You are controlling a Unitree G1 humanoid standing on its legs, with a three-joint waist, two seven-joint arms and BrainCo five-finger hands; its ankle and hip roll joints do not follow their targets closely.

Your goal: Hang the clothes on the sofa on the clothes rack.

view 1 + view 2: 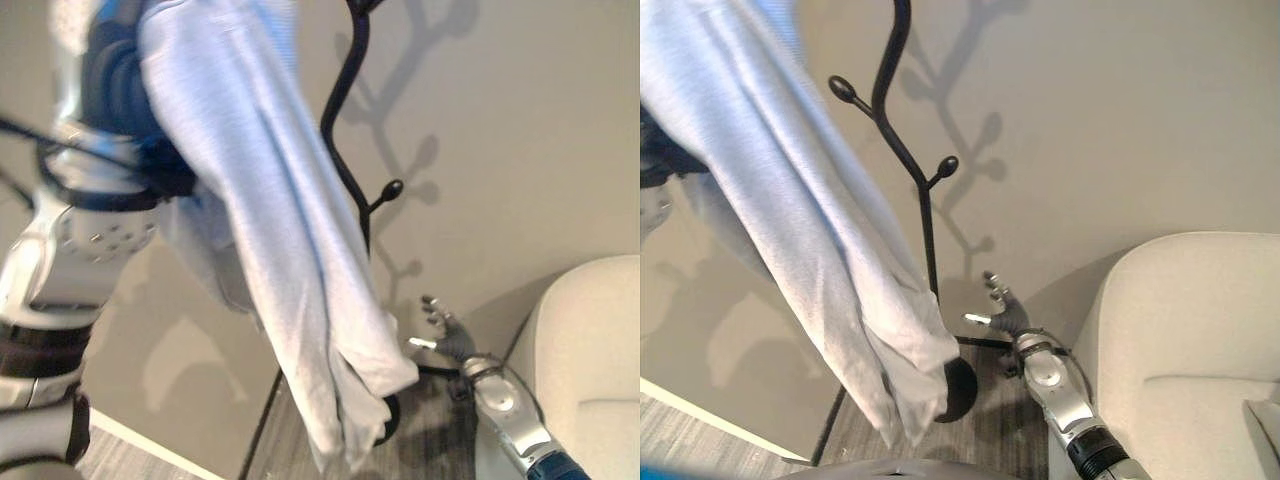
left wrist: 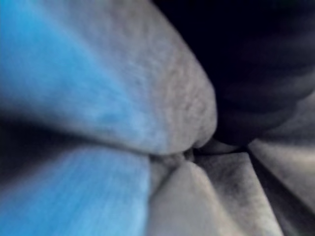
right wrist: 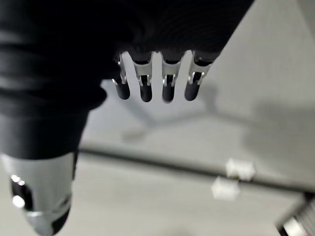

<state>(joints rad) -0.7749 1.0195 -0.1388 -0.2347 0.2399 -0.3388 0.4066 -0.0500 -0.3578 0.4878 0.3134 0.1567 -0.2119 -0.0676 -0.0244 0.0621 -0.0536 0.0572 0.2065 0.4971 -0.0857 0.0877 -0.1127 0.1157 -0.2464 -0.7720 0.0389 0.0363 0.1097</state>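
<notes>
A pale blue-white garment hangs in a long fold from my raised left hand, whose dark cover shows at the upper left with the cloth draped over it. In the left wrist view the cloth lies pressed close against that cover. The black clothes rack, a thin pole with knobbed hooks, stands just behind and to the right of the hanging garment. My right hand hangs low near the rack's base, open and holding nothing; its fingers are straight. The cream sofa sits at the lower right.
A plain beige wall backs the rack. Grey wood-look floor and a white baseboard run along the bottom left. Two small white pieces show against the wall past my right hand.
</notes>
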